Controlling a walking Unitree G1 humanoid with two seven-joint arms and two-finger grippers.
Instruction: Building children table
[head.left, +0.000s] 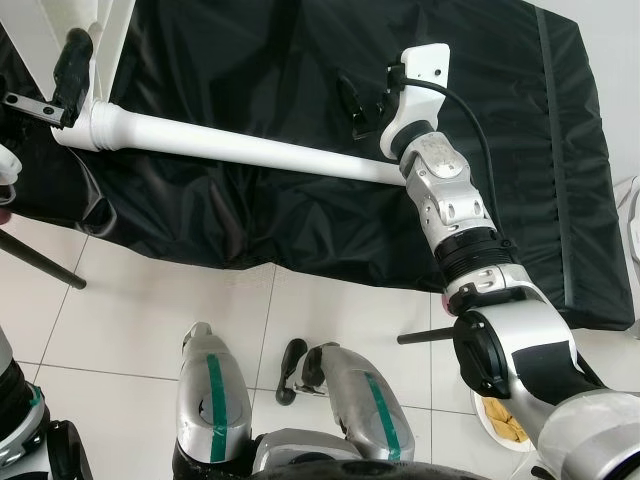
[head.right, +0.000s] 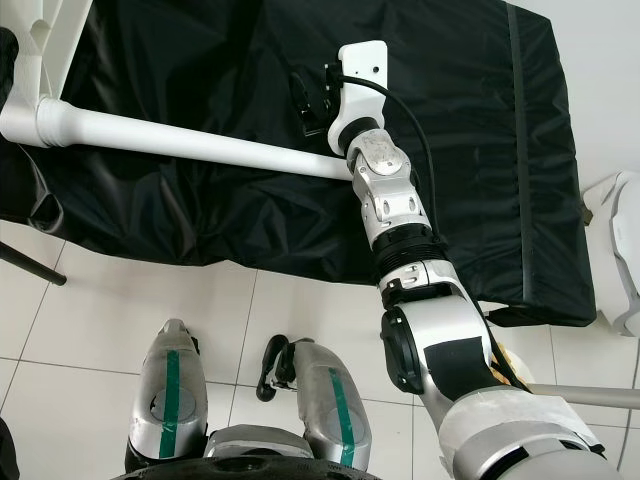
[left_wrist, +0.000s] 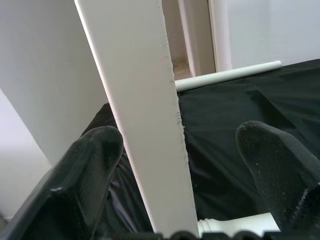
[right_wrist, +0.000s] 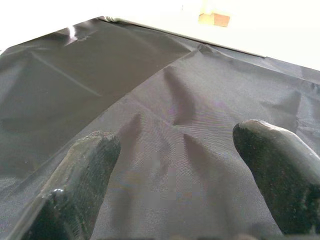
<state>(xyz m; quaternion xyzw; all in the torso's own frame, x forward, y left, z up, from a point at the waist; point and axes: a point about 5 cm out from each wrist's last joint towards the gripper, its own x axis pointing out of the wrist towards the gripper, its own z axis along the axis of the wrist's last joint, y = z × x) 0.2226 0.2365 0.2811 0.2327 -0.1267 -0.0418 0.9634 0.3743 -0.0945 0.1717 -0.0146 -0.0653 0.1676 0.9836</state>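
Note:
A long round white table leg (head.left: 240, 148) lies across the black cloth, joined at its thick left end to a white table panel (head.left: 40, 30). My left gripper (head.left: 72, 60) is at that joint, open, with its fingers (left_wrist: 85, 165) on either side of the panel's white edge (left_wrist: 145, 125) without closing on it. My right gripper (head.left: 366, 105) hovers open over bare cloth just beyond the leg's free end, nothing between its fingers (right_wrist: 280, 165). The right wrist passes above the leg's tip.
The black cloth (head.right: 480, 150) covers a low wide surface that ends at the right and near edges. White tiled floor (head.left: 150, 320) lies below, with my own legs on it. A black rod (head.left: 40, 262) slants at the left. A white object (head.right: 615, 240) stands at the right.

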